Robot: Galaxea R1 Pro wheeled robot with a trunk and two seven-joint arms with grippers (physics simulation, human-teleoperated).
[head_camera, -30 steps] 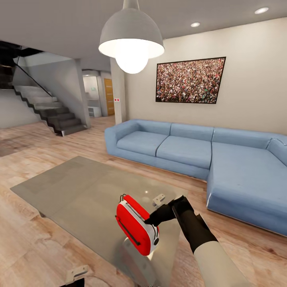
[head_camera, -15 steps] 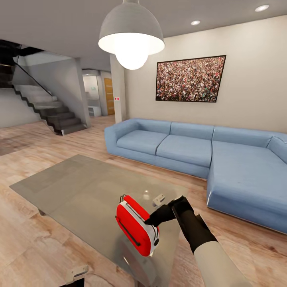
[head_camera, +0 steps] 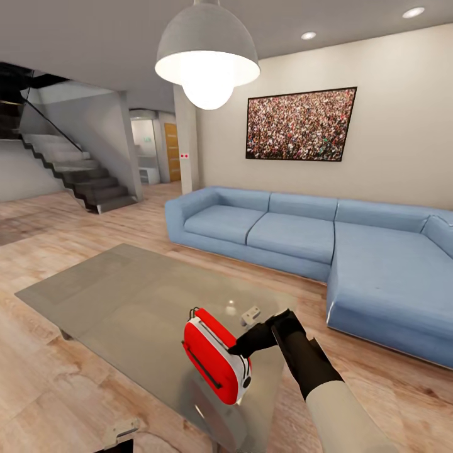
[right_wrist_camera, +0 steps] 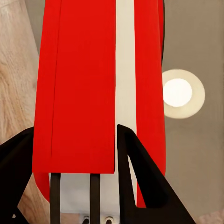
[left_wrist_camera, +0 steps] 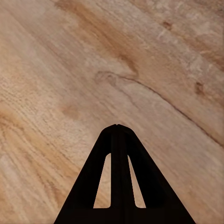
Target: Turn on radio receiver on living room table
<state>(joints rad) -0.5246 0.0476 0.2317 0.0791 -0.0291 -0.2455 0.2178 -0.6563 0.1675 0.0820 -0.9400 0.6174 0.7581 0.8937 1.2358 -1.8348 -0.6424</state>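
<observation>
radio [head_camera: 214, 355] is held clamped by right gripper [head_camera: 242, 345] above table [head_camera: 126, 302]; switch judged next; left gripper [left_wrist_camera: 117, 127] pinched shut.

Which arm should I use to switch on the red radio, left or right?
Left. The right gripper has its fingers on either side of the small bright-red radio receiver, held above the glossy grey glass-topped table. The left gripper is shut, pointing at the light wood floor.
</observation>
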